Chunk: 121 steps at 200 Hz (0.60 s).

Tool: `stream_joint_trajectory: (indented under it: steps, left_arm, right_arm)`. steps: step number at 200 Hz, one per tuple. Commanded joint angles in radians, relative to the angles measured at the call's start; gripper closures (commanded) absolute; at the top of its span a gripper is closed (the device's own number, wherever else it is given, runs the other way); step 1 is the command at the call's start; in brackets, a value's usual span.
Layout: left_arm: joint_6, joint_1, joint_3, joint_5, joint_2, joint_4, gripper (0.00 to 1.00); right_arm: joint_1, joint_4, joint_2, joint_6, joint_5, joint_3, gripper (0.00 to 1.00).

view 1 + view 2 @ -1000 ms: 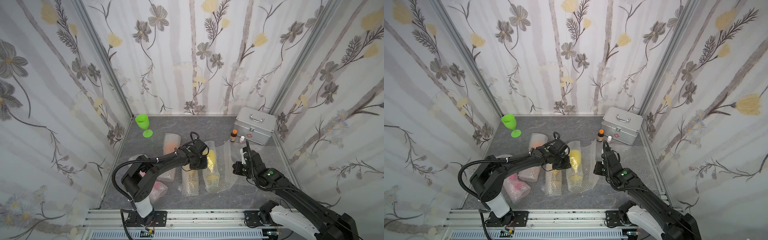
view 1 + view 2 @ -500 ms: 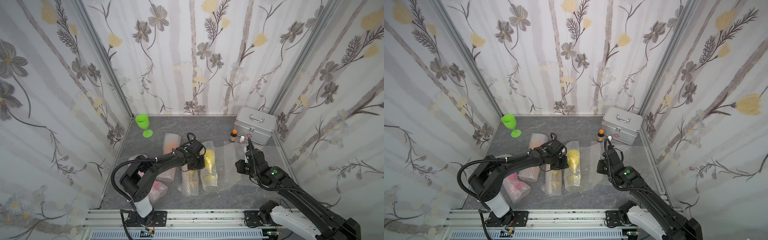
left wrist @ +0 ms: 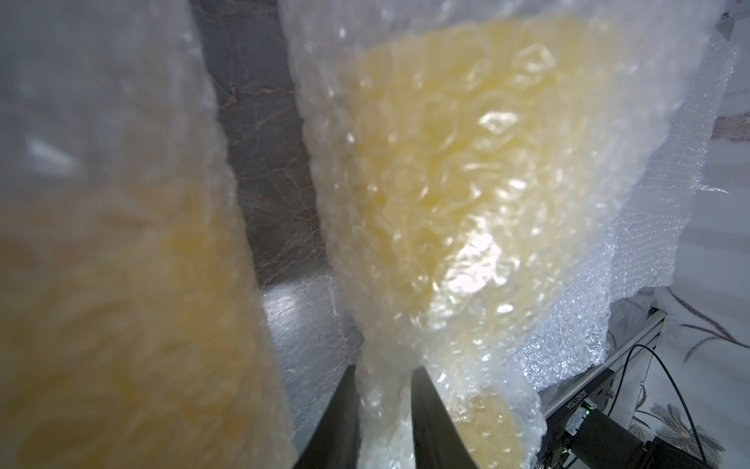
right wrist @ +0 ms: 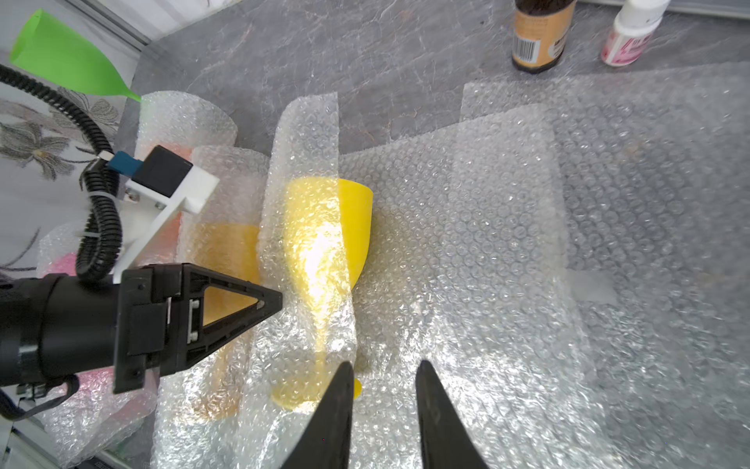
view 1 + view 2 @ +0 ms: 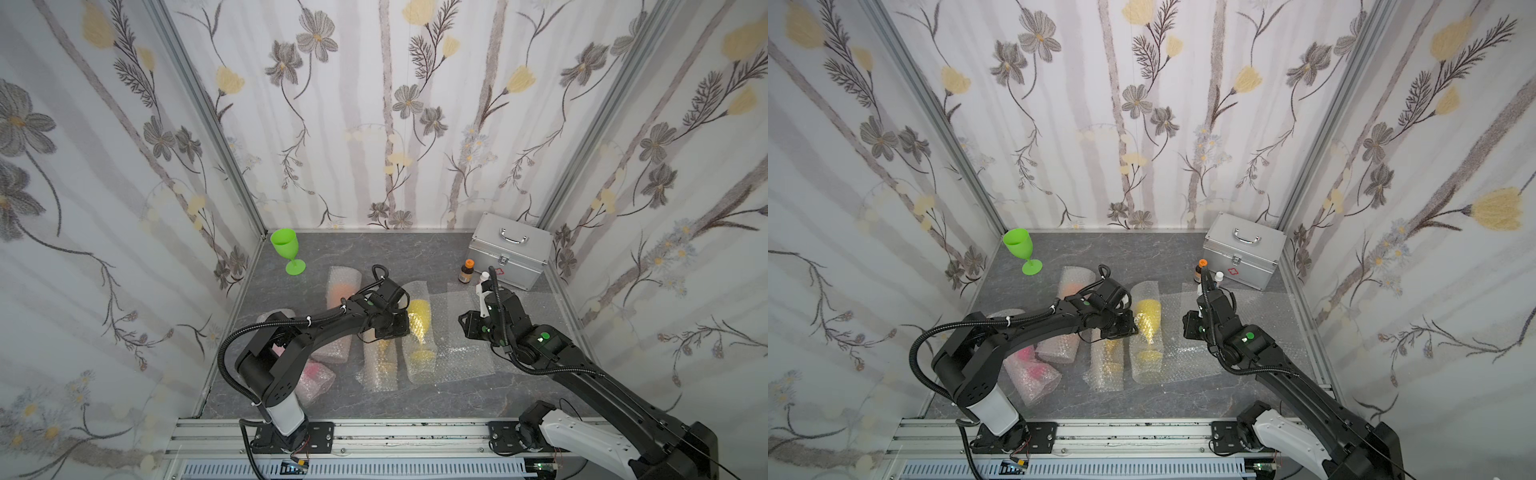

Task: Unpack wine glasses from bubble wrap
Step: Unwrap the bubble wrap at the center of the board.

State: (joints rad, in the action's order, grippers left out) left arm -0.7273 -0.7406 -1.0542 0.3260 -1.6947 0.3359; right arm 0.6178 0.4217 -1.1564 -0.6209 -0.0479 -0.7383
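Fingers of left arm (image 3: 341, 426) parted, empty, just over bubble wrap (image 3: 383, 402), apparently at the stem of the yellow goblet (image 4: 359, 219), mid-bench. Fingers of right arm (image 4: 438, 426) parted, empty, over the wrap's flat part. Green goblet (image 5: 284, 245) upright, far left corner.

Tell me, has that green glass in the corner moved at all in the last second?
No. The green glass stands upright just where it was, beside the corner post.
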Motion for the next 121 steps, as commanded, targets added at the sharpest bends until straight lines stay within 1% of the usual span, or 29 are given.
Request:
stream_joint_trajectory:
  steps: [1,23,64,90,117,121]
  left_arm:
    - [-0.007,0.003,0.005,0.001,0.007,-0.015,0.75]
    - [-0.007,0.004,0.008,0.001,0.011,-0.015,0.75]
    - [-0.007,0.006,0.010,0.001,0.015,-0.018,0.75]
    - [-0.008,0.006,0.010,0.002,0.016,-0.020,0.75]
    - [-0.008,0.007,0.014,0.003,0.016,-0.022,0.75]
    - [-0.008,0.007,0.014,0.003,0.016,-0.022,0.75]
  right_arm:
    - [0.007,-0.170,-0.061,-0.044,0.080,0.050,0.72]
    - [0.007,-0.277,-0.143,-0.055,0.114,0.085,0.73]
    - [0.030,-0.395,-0.301,-0.059,0.157,0.088,0.75]
    - [0.046,-0.434,-0.387,-0.058,0.170,0.077,0.76]
    - [0.061,-0.452,-0.433,-0.045,0.187,0.053,0.76]
    - [0.063,-0.449,-0.465,-0.041,0.191,0.047,0.76]
